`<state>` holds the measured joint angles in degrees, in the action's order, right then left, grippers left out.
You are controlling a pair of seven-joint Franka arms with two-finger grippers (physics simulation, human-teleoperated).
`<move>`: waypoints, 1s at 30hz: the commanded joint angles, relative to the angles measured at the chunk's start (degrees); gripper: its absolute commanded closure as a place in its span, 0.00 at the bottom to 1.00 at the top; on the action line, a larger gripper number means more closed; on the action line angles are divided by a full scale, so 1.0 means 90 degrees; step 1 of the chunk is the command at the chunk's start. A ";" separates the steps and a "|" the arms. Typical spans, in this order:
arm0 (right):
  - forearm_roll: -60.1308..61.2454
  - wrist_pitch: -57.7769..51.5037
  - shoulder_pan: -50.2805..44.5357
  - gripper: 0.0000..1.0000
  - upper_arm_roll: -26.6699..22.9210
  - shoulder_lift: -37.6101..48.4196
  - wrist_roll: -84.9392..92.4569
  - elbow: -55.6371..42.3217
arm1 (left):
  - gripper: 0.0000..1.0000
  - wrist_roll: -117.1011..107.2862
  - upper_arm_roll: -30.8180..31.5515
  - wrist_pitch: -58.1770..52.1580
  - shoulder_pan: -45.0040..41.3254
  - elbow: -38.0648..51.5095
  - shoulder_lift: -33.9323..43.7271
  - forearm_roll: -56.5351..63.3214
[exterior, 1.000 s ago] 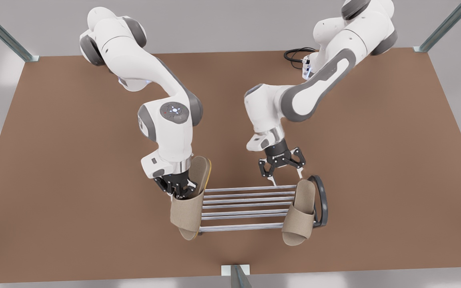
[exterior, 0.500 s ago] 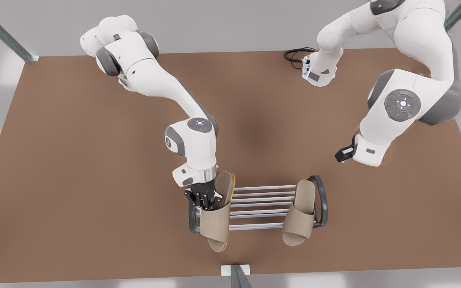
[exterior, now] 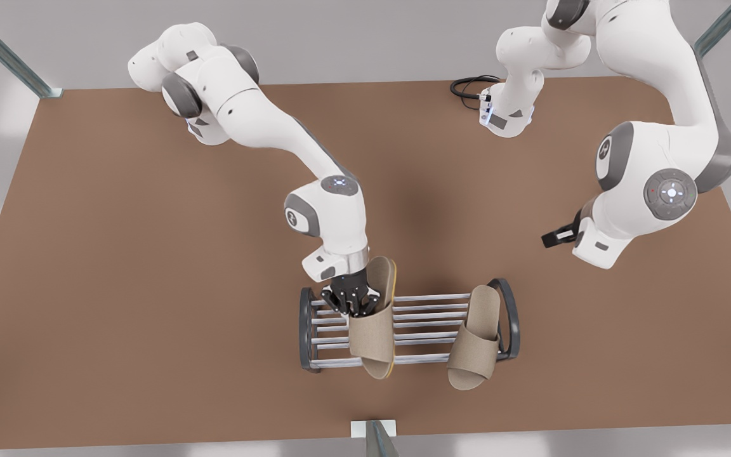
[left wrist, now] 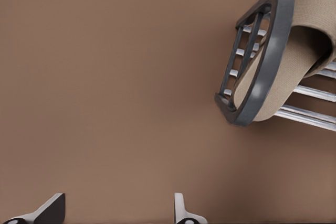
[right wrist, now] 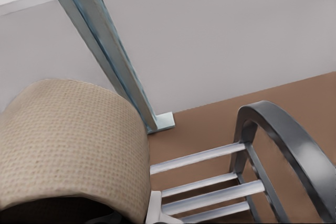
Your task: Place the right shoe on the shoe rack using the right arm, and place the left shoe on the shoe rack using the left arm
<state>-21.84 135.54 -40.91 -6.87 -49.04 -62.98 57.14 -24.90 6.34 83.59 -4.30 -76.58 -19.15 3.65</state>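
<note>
Slipper (exterior: 372,336) sits clamped in your right gripper's (exterior: 354,306) fingers over shoe rack (exterior: 403,330) mid-bars. Left gripper (left wrist: 118,211), fingers apart, hangs above desk (exterior: 118,254) near 2nd slipper (exterior: 474,346) on rack's end.

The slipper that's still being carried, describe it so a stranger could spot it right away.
Find the shoe rack near the table's front edge. Two beige slippers sit over its silver bars; the held slipper is toward the middle, gripped by the right end effector. The other slipper rests free against the end frame on the front view's right.
</note>
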 commanded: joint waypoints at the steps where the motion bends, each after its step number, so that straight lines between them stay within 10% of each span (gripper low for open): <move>1: -0.0054 -0.0197 0.0004 0.79 -0.0008 -0.0010 0.0953 0.0136 | 0.00 0.2161 0.0008 0.0341 -0.0020 0.0022 -0.0186 -0.0142; 10: -0.0278 -0.0128 -0.0035 0.79 -0.0008 -0.0020 0.0914 0.0654 | 0.00 0.2171 0.0008 0.2314 0.0234 -0.1609 0.0341 -0.0142; 11: -0.0278 -0.0148 -0.0025 0.58 -0.0008 -0.0010 0.0924 0.0654 | 0.00 0.2171 0.0008 0.2324 0.0234 -0.1599 0.0331 -0.0142; 12: -0.0278 -0.0119 -0.0045 0.00 -0.0008 0.0009 0.0894 0.0790 | 0.00 0.2171 0.0008 0.2334 0.0234 -0.1599 0.0331 -0.0142; 30: 0.1079 -0.2188 0.0766 0.00 0.0187 0.2295 0.2495 0.0820 | 0.00 0.2171 0.0008 0.2285 0.0253 -0.1697 0.0360 -0.0094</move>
<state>-16.62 124.40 -34.64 -5.24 -29.88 -53.61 64.64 -8.98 6.40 104.23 -2.05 -91.88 -16.01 2.76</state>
